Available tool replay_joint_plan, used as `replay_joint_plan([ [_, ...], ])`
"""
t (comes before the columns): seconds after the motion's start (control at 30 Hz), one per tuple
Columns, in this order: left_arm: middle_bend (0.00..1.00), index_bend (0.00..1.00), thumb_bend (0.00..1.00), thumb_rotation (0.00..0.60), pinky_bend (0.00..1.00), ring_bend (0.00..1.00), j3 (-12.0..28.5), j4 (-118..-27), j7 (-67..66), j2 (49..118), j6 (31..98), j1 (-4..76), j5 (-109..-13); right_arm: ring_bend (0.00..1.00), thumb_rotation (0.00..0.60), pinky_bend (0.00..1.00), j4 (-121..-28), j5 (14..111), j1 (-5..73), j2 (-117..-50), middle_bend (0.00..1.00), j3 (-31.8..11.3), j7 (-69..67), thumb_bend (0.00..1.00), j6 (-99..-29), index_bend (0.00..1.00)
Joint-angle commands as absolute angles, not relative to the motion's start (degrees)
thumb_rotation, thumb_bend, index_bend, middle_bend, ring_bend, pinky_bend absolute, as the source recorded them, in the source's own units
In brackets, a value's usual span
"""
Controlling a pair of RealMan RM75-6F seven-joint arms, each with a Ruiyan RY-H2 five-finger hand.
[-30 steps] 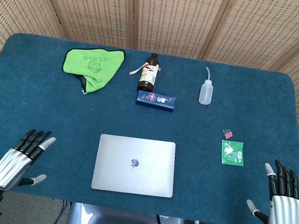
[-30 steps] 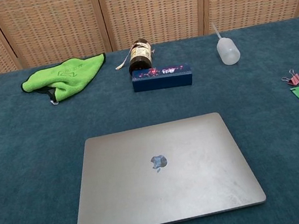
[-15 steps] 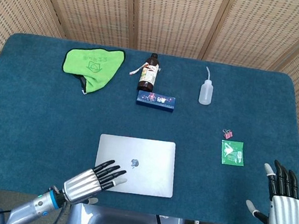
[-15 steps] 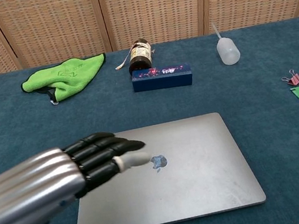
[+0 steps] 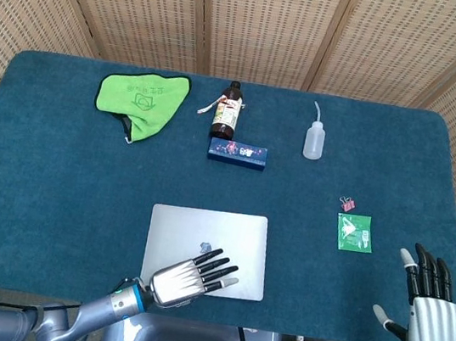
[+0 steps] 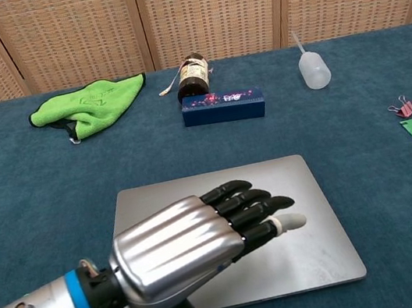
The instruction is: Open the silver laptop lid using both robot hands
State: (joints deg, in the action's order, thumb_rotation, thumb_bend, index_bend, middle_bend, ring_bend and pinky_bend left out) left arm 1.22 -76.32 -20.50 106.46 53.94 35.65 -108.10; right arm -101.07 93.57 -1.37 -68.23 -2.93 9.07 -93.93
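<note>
The left hand (image 6: 198,246) stretches flat, palm down, over the near half of the silver laptop (image 6: 316,242), covering the lid's middle; its fingers (image 6: 259,210) lie straight and slightly apart, gripping nothing (whether they touch the lid cannot be told). The laptop lies closed near the front edge of the blue table (image 5: 56,171), its plain matte lid square to that edge. In the head view the right hand (image 5: 432,314) sits at the table's near right corner, well apart from the laptop, fingers straight and spread, holding nothing.

Farther back on the right lie a green packet (image 5: 354,232) and a pink clip (image 5: 347,204). Along the far side stand a squeeze bottle (image 5: 314,138), a dark blue box (image 5: 237,152), a brown bottle (image 5: 227,114) on its side and a green cloth (image 5: 141,99).
</note>
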Motion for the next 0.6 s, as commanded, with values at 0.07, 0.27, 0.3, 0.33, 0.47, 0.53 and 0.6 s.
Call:
replay_joint_plan([
  [0.07,0.0,0.0,0.0,0.6,0.0,0.0,1.5,-74.2,-20.3,108.7,53.6,37.2,-106.4,0.0,0.6,0.0,-101.0,93.2,-1.2,-68.1,0.0,-3.1,8.7,0.02,-93.6,0.06],
  [0.27,0.0,0.0,0.0,0.6,0.0,0.0,1.4,-72.5,-21.4,110.1,54.2,37.9,-105.0,0.0,0.6,0.0,-101.0,93.3,-1.2,-68.1,0.0,-3.1,8.7,0.03,-93.6,0.06],
  [0.3,0.0,0.0,0.0,0.6,0.0,0.0,1.5,-72.3,-21.6,110.2,54.2,38.0,-104.6,0.0,0.6,0.0,-101.0,93.3,-1.2,-68.1,0.0,-3.0,8.6,0.02,-93.6,0.06],
  [0.33,0.0,0.0,0.01,0.6,0.0,0.0,1.6,-72.2,-21.8,110.3,54.3,38.0,-104.4,0.0,0.6,0.0,-101.1,93.2,-1.2,-68.1,0.0,-3.0,8.6,0.02,-93.6,0.06],
  [0.47,0.0,0.0,0.07,0.6,0.0,0.0,1.5,-72.1,-22.3,110.2,54.7,38.1,-103.5,0.0,0.6,0.0,-101.1,93.1,-1.2,-68.0,0.0,-3.1,8.4,0.03,-93.6,0.06],
  [0.53,0.0,0.0,0.12,0.6,0.0,0.0,1.4,-72.2,-22.3,110.1,54.9,38.2,-103.2,0.0,0.6,0.0,-101.1,93.1,-1.2,-68.0,0.0,-3.1,8.4,0.03,-93.6,0.06],
  [0.6,0.0,0.0,0.2,0.6,0.0,0.0,1.3,-72.3,-22.3,110.0,55.1,38.2,-102.8,0.0,0.6,0.0,-101.1,93.0,-1.2,-68.0,0.0,-3.1,8.3,0.03,-93.5,0.06],
])
